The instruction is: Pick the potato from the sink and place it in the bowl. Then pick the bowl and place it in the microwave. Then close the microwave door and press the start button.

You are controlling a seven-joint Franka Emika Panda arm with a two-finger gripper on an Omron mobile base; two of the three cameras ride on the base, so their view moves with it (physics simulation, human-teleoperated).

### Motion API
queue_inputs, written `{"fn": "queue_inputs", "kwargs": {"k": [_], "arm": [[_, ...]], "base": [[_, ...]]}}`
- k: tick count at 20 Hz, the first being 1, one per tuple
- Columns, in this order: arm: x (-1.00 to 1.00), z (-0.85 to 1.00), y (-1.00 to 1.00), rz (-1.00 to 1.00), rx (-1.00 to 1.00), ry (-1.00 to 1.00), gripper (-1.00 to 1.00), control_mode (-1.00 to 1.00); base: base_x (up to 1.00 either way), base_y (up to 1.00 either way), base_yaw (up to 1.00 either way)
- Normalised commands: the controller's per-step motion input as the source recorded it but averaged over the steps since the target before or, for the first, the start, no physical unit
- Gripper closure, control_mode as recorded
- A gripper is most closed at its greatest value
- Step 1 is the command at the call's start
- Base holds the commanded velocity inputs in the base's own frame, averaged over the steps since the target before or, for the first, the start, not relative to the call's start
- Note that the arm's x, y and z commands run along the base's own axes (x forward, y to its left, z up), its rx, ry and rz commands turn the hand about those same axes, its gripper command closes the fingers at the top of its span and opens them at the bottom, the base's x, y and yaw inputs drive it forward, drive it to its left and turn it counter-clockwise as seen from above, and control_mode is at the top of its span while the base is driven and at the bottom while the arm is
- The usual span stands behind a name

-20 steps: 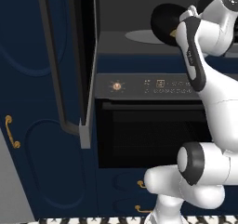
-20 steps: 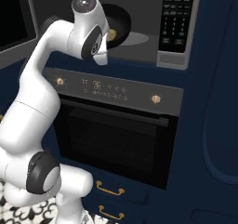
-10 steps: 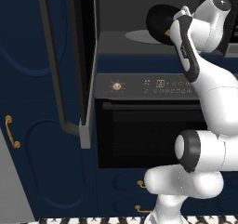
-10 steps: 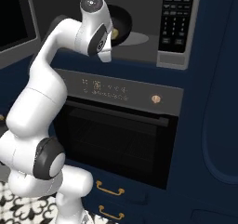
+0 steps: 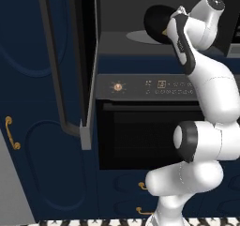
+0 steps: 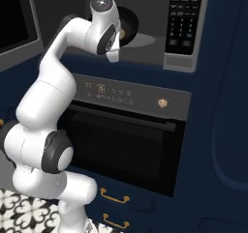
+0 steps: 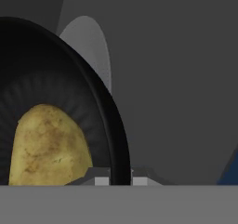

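Bowl pinched by its rim, carried into the microwave with the potato inside

The gripper (image 7: 121,180) is closed on the rim of the bowl (image 7: 100,102), one fingertip on each side of the wall, holding it in the mouth of the microwave (image 6: 186,58) above the pale turntable (image 5: 140,36). The potato (image 7: 46,146) lies loose in the bowl. The bowl looks rigid, glossy and likely slippery; a one-sided rim hold lets it tilt, so the potato could roll.
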Motion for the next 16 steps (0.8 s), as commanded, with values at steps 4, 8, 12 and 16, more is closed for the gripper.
{"fn": "queue_inputs", "kwargs": {"k": [4,8,12,16], "arm": [[0.25,-0.12,0.00,0.01,-0.01,0.03,1.00,-1.00],[0.29,-0.05,0.00,0.01,0.00,0.01,1.00,-1.00],[0.33,0.00,0.00,0.00,0.00,0.00,1.00,-1.00],[0.36,-0.02,0.00,0.00,0.00,0.01,1.00,-1.00]], "base": [[0.00,0.00,0.00],[0.00,0.00,0.00],[0.00,0.00,0.00],[0.00,0.00,0.00]]}}
